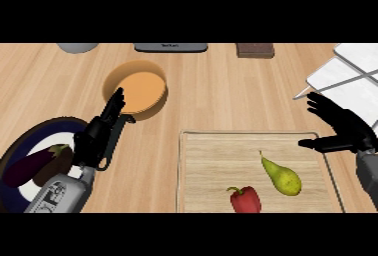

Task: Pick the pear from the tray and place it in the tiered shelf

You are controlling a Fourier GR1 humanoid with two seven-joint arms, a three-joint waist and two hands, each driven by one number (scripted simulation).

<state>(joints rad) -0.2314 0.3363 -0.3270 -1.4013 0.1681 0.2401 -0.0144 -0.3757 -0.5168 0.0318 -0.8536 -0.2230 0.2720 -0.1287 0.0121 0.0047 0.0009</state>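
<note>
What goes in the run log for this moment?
pear: on tray, unpicked | right hand: open, at tray's right edge | left hand: open, left of tray | shelf: top right

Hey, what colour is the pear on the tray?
The pear is yellow-green, clearest in the head view.

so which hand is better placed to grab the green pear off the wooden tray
Right. The right hand is open at the right edge of the pale wooden tray, nearer the yellow-green pear and the white tiered shelf. The left hand is off the tray's left side.
</note>
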